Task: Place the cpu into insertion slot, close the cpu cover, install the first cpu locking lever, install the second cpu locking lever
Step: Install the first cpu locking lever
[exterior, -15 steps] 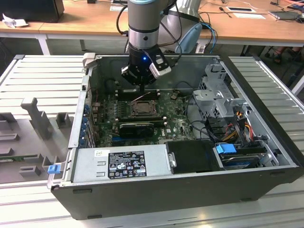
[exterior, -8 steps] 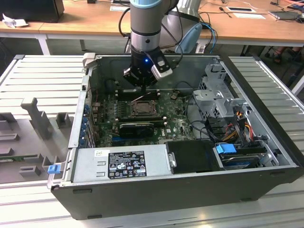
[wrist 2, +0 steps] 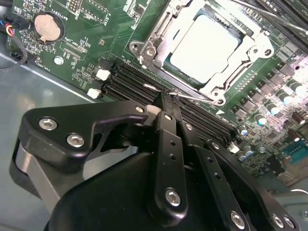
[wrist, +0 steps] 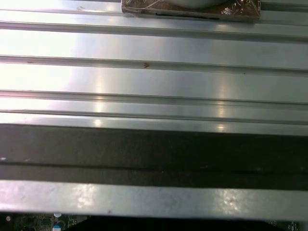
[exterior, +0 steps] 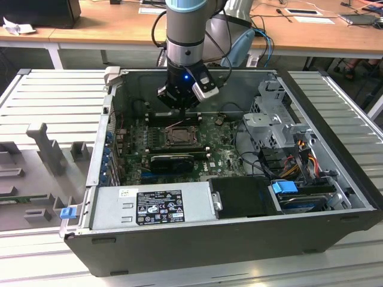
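Motherboard point(wrist 2: 96, 29) | cpu point(wrist 2: 204, 45) inside cpu cover point(wrist 2: 162, 38) | pincer point(wrist 2: 171, 95) partly hides memory slots point(wrist 2: 125, 81)

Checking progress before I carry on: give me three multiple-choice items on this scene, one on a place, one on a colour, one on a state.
1. Where is the cpu? A in the insertion slot; B on the memory slots; C outside the case.
2. Circuit board colour? A blue; B green; C red.
3. The cpu cover is: A upright; B down over the cpu; C removed.
Key: A, silver top sits within the socket rim; B, board is green; B, frame lies flat around the chip.
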Controlling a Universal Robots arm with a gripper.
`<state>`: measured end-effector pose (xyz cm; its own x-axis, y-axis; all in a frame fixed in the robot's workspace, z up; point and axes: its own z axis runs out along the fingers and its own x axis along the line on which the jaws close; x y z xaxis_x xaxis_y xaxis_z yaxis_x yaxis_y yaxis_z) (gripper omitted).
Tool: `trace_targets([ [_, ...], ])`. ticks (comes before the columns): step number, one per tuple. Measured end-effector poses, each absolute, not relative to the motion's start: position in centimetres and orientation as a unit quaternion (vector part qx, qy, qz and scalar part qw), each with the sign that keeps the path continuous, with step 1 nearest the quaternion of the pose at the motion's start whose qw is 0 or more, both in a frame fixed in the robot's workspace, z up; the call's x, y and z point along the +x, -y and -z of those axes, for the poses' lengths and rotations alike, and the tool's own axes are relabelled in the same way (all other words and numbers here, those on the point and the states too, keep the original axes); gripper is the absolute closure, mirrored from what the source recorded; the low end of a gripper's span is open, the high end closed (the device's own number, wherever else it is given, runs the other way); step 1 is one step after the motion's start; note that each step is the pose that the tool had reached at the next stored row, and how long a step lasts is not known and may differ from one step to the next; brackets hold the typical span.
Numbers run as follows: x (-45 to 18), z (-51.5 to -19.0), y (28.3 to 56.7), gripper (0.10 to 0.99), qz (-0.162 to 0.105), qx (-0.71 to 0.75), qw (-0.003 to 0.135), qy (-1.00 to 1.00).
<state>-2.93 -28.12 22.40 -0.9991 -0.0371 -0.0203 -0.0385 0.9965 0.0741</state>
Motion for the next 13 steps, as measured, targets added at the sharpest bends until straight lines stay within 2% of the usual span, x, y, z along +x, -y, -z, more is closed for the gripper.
trace_targets([
  [13,-2.62,-22.08,28.15,0.980,-0.036,-0.019,0.009,-0.999],
])
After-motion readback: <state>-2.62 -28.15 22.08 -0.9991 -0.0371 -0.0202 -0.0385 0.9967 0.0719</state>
